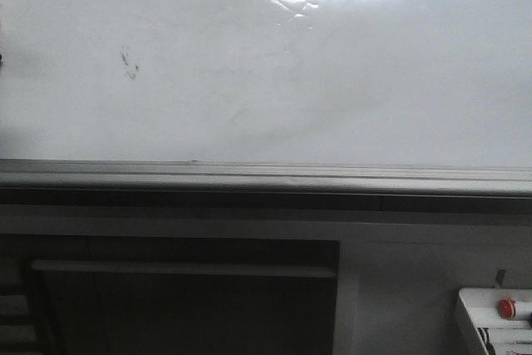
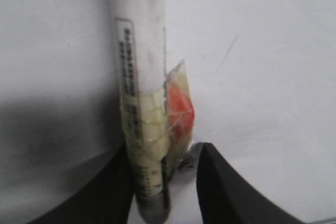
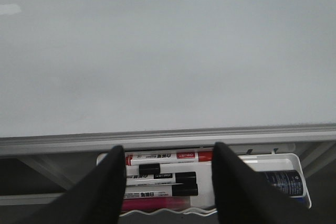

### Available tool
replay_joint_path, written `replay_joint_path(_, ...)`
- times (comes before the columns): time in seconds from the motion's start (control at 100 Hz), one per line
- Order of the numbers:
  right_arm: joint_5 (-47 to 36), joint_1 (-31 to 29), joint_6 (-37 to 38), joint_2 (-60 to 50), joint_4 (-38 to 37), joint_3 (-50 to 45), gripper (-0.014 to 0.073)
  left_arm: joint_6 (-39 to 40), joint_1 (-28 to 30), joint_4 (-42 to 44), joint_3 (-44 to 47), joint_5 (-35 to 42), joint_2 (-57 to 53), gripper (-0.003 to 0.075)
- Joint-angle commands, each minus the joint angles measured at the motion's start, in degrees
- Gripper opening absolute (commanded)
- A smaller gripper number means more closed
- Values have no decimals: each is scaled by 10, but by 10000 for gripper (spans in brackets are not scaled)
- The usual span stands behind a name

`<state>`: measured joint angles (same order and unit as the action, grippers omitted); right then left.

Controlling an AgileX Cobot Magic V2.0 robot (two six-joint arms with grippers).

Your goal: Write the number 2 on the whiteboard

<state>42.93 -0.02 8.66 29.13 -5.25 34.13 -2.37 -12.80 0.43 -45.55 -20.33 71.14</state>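
The whiteboard (image 1: 332,81) fills the upper frame, no 2 on it yet. Left gripper (image 2: 163,182) clamps the marker (image 2: 139,77); press lightly, steadily. Right gripper (image 3: 168,182) hangs released.

i'm seeing my right gripper (image 3: 167,184) hanging parted over a white tray (image 3: 294,163) of markers (image 3: 168,156) — whiteboard (image 3: 157,61) beyond.
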Motion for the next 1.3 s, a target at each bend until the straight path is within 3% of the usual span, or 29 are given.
replay_joint_path(0.0, -34, -2, -5, 7, -5, 17, 331, 1, 0, -4, -19, 37, -6, 127)
replay_joint_path(0.3, -37, -2, -12, 7, 28, 17, 331, -5, 0, -4, -24, -15, -18, -18)
replay_joint_path(0.47, -24, -2, -159, 17, 178, 33, 331, -67, -24, -4, -32, -77, -59, -18)
replay_joint_path(0.66, 38, -2, -311, 85, 296, 77, 331, -152, -96, -8, -106, -283, -70, -18)
replay_joint_path(0.75, 82, 9, -376, 132, 350, 107, 331, -199, -140, -25, -134, -330, -70, -18)
replay_joint_path(0.86, 133, 46, -437, 190, 401, 146, 331, -254, -191, -68, -156, -358, -69, -18)
replay_joint_path(0.99, 187, 131, -496, 260, 407, 199, 331, -300, -250, -99, -174, -384, -69, -18)
replay_joint_path(1.15, 168, 252, -587, 328, 403, 249, 331, -304, -312, -100, -183, -384, -68, -18)
replay_joint_path(1.29, 144, 323, -628, 378, 402, 298, 331, -304, -357, -100, -183, -383, -68, -18)
